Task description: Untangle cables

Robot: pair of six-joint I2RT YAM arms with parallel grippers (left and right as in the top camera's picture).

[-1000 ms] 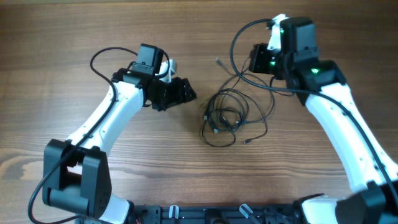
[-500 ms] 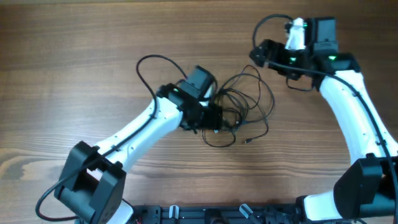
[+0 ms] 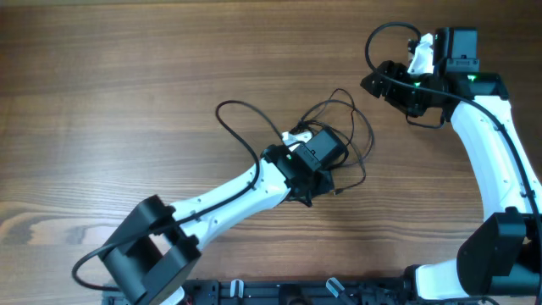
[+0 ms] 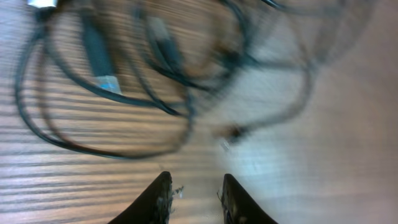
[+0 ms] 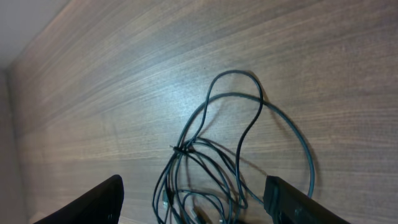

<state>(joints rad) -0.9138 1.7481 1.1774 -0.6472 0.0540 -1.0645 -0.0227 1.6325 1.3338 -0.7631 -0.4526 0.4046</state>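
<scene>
**Desk:** Wood-grain table (image 3: 127, 85), two white arms. How far along is the untangling?

**Photographer:** Hardly begun, by the look of it. The cables (image 5: 184, 149) lie in one heap near the table's middle. Their loops cross, and several strands meet at a single knot. No cord has been drawn clear of the rest.

**Desk:** And the left gripper (image 4: 196, 194)?

**Photographer:** Directly over the heap, pointing down. Its fingers stand narrowly parted with bare wood between them, gripping nothing. A silver-tipped plug (image 4: 99, 59) and the dark loops lie just ahead of the tips.

**Desk:** The right gripper (image 5: 193, 186)?

**Photographer:** Spread wide and empty, off the heap's far right edge and touching none of it. Its camera looks across at the knot. Judging from this, the whole job is left: take one strand, draw it free, then the next.
</scene>
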